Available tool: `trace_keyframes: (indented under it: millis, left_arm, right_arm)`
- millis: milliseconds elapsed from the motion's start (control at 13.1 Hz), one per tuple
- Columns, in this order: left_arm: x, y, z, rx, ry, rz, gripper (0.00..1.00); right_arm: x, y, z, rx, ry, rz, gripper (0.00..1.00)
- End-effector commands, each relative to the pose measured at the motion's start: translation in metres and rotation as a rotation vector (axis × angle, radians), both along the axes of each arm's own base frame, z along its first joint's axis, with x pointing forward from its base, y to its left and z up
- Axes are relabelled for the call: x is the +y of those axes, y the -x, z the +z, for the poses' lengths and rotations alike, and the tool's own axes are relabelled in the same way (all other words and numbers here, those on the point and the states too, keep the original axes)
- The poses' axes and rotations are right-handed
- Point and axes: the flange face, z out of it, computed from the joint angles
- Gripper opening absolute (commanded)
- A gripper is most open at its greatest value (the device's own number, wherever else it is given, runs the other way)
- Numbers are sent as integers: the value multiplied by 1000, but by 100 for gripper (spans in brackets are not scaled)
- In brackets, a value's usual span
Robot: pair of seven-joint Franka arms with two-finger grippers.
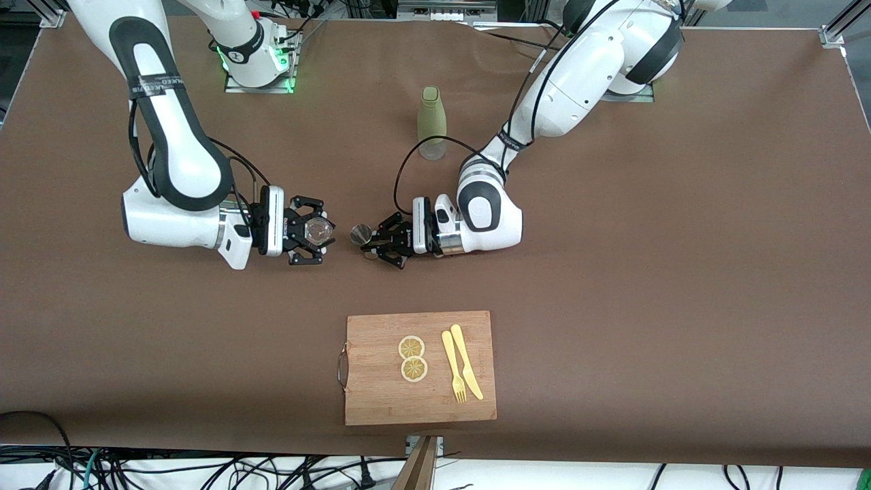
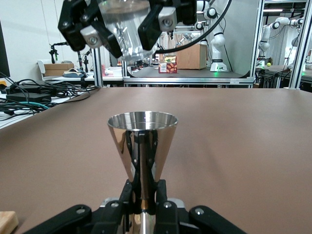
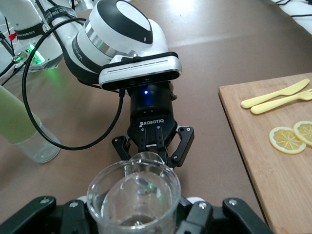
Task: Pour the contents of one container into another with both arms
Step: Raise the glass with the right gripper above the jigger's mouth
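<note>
Front view first: toward the right arm's end of the brown counter [image 1: 646, 272], the right end effector [image 1: 314, 231] hangs well above the surface, its fingers clamped around a clear glass cup [image 1: 318, 231] with a pouring lip. From the right wrist view, that glass cup [image 3: 134, 195] looks almost empty, with only a dark trace at the bottom.

Just beside it, toward the left arm's end, the left end effector [image 1: 371, 243] faces it, closed on the stem of a small steel jigger [image 1: 360, 235]. The two vessels are close but not touching. In the left wrist view the jigger [image 2: 142, 141] stands upright with its mouth up, and the glass cup [image 2: 124, 27] in the other arm's grip sits higher.

Farther from the front camera than the left end effector, a bottle [image 1: 431, 122] with a pale green sleeve stands upright.

Nearer to the camera lies a wooden cutting board [image 1: 381, 395] carrying two lemon slices [image 1: 412, 358], a yellow fork [image 1: 453, 367] and a yellow knife [image 1: 466, 361] side by side.
</note>
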Motion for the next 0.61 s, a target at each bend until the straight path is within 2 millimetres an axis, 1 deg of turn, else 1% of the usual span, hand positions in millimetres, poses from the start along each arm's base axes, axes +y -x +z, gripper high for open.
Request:
trace_keyframes:
  millis: [0, 152, 304, 532]
  left_arm:
    - [-10, -5, -3, -32, 10, 38, 0]
    - [-11, -9, -6, -39, 6, 48, 0]
    - [-10, -9, -6, -38, 2, 51, 0]
    - [-7, -12, -6, -35, 1, 56, 0]
  right_arm:
    - [2, 10, 14, 14, 38, -26, 31]
    - [10, 8, 16, 13, 92, -59, 31]
    - [19, 9, 16, 20, 109, -82, 31]
    - [21, 11, 15, 46, 155, -91, 31]
